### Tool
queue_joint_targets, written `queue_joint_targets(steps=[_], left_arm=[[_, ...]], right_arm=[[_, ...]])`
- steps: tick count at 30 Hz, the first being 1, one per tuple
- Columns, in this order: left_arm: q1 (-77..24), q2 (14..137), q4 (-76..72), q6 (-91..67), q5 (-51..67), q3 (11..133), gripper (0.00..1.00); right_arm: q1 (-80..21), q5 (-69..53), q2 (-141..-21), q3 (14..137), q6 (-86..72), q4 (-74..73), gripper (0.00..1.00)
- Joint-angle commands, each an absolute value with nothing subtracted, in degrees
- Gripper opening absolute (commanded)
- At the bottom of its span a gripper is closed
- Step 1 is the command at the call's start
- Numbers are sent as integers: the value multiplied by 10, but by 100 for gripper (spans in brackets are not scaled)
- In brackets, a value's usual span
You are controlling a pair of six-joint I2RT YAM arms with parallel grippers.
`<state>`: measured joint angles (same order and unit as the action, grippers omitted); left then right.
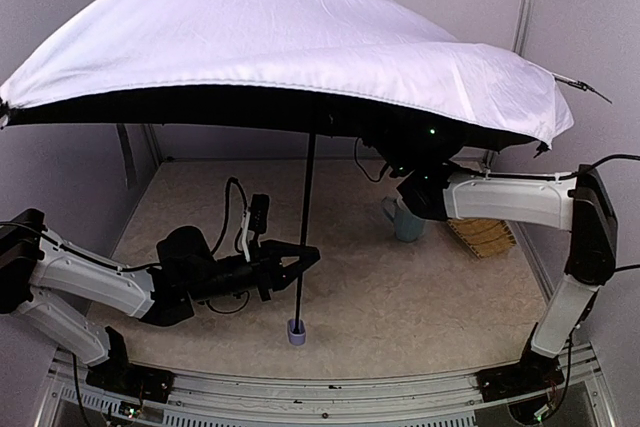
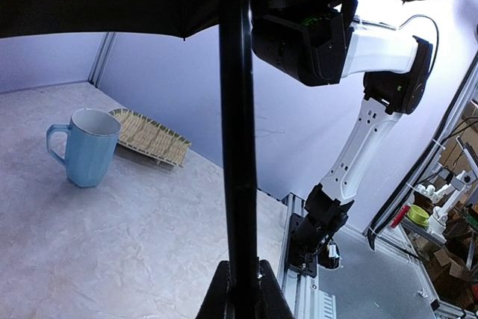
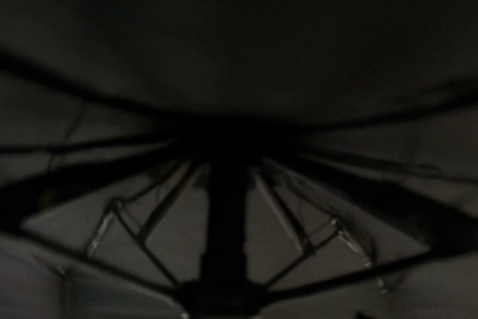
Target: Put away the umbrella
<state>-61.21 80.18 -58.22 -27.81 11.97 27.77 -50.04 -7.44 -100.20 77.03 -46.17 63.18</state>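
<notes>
— While the overhead camera looks down, where is the umbrella (image 1: 290,37)?
— Open and upright over the counter (image 1: 400,297). Its pale lavender canopy (image 1: 250,27) fills the top of the view, black underneath. The thin black shaft (image 1: 307,207) runs down to a small lavender end piece (image 1: 296,332) above the counter.
— And the left tool (image 1: 308,254)?
— Low and level, closed on the shaft a little above that end piece. The right tool (image 1: 395,152) is up under the canopy's right half, and against the dark lining I cannot tell how its jaws stand. A light blue mug (image 1: 406,219) stands below it, with a woven mat (image 1: 483,235) to the right.
— The left wrist camera?
— Shaft (image 2: 235,132) straight up the middle, with black fingers (image 2: 216,296) pressed to its sides at the bottom edge. Mug (image 2: 86,147) and mat (image 2: 153,138) sit to the left, near each other. The right arm (image 2: 373,110) reaches in under the canopy.
— Right wrist?
— Very dim: ribs (image 3: 149,222) fan out from the shaft (image 3: 226,214) beneath the canopy. It is too dark to make out that tool's own fingers.
</notes>
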Motion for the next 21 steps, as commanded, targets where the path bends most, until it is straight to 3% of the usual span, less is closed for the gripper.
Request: queue_joint_targets(steps=[1, 9, 21], left_arm=[[-616, 795, -631, -252, 120, 294, 0], [-617, 794, -625, -246, 119, 297, 0], [-619, 789, -621, -241, 118, 295, 0]], right_arm=[[-496, -60, -1013, 786, -466, 646, 58], [-493, -62, -1013, 781, -470, 641, 53], [-479, -85, -1009, 778, -480, 637, 3]])
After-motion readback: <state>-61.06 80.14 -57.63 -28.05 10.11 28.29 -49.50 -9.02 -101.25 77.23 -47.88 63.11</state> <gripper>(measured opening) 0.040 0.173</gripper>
